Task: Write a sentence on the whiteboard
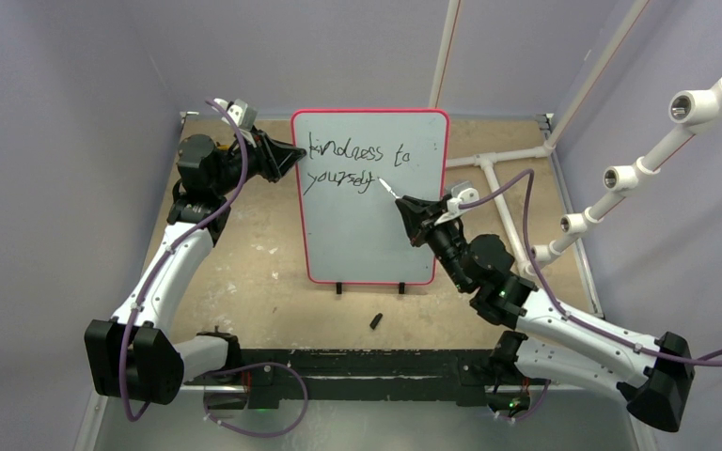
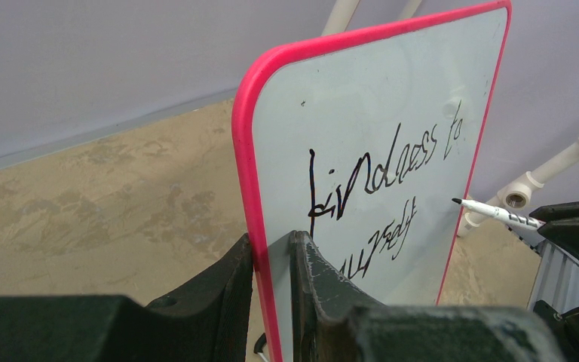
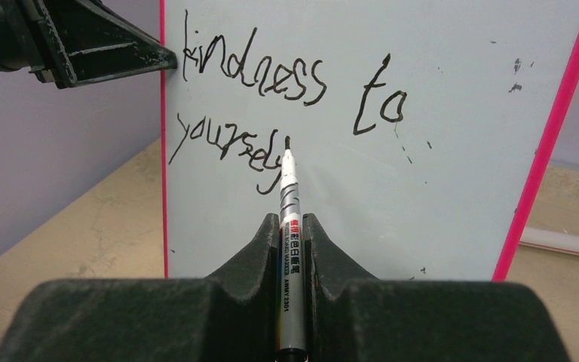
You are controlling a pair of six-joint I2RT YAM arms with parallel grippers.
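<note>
My left arm runs from its base at 7 o'clock up the left side of the tabletop, elbow bent and wrist turned toward 3 o'clock. My left hand is clenched on the whiteboard, one finger on the front face and one behind, with the red-pink rim pinched between them. It grips the board's left edge at about 10 o'clock, level with the writing. The whiteboard stands upright on its small black feet mid-tabletop, face toward my bases. My right arm comes from its base at 5 o'clock and stretches toward 10 o'clock, forearm low and wrist raised. My right hand is closed tight on a marker, the barrel running straight out between the fingers toward 12 o'clock in the wrist view. The sentence sits in the board's upper half, top line "kindness to", second line roughly "yoursel" with the last letters messy. The marker tip is at the right end of that second line, at the surface or just off it; can't tell contact. A small black piece lies on the tabletop at 6 o'clock of the board, near the feet.
</note>
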